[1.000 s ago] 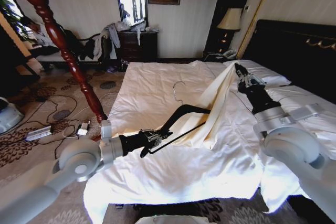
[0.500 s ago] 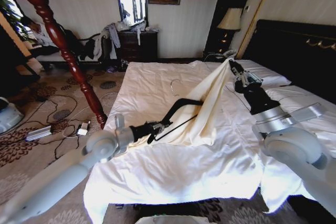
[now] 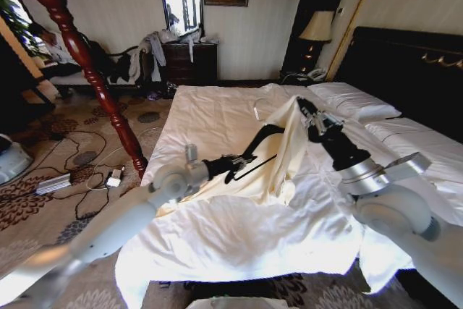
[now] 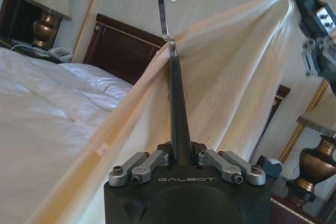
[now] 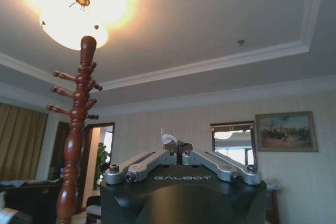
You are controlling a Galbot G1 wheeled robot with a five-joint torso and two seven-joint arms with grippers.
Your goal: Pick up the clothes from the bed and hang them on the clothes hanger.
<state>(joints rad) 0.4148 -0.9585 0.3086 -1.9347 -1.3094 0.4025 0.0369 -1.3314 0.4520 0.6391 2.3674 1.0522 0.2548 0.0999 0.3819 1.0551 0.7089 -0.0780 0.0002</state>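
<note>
Overhead, the left gripper point(image 3: 233, 161) clamps the black clothes hanger point(image 3: 255, 151) above the bed point(image 3: 210, 117), while the right gripper point(image 3: 307, 111) lifts the cream shirt point(image 3: 286, 150). Left wrist: thin fabric drapes limply beside the silver hook point(image 4: 165, 4), so collar grips suit. Right wrist: fingers point(image 5: 170, 153) pinch a cloth scrap.

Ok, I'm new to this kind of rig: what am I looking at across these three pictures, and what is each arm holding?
It is a wheeled robot with two arms. The head view looks down on a bed from the robot's head; the other two views come from cameras on each wrist. The left tool grips a black clothes hanger by one end of its shoulder arm, its silver hook sticking up. The right tool pinches a cream shirt and lifts it off the bed, so the fabric drapes over the hanger. A red-brown wooden coat stand rises beside the bed.
</note>
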